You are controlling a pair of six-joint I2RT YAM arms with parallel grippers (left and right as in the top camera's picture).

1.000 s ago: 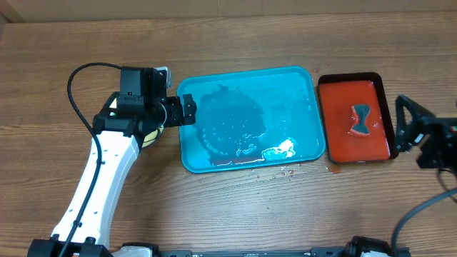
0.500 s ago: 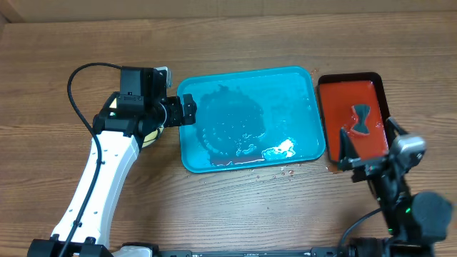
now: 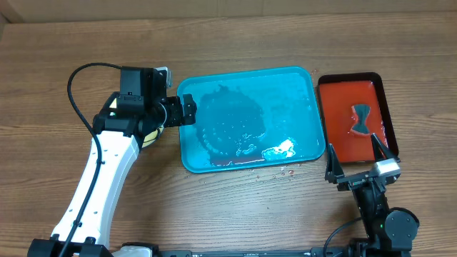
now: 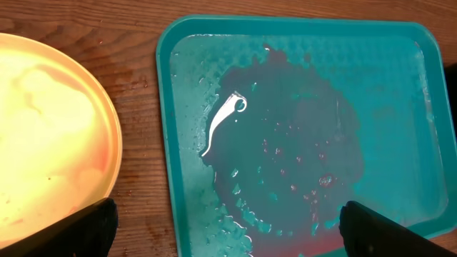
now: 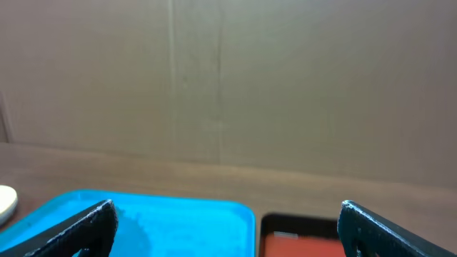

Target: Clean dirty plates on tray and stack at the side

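Near table's point(image 3: 235, 214) left edge: yellow plate point(image 4: 50, 135) lies just left of the tray point(image 4: 285, 43), below left claw point(image 3: 188, 109), spread, empty. Left arm point(image 3: 107, 171) is nearer; right claw point(image 3: 353, 153), also spread, sits front-right corner.

The tray point(image 3: 285, 100) is set on the table point(image 3: 57, 43), a plate point(image 4: 50, 135) is tucked just off its left edge, and a smaller tray point(image 3: 339, 107) is parked just right of it.
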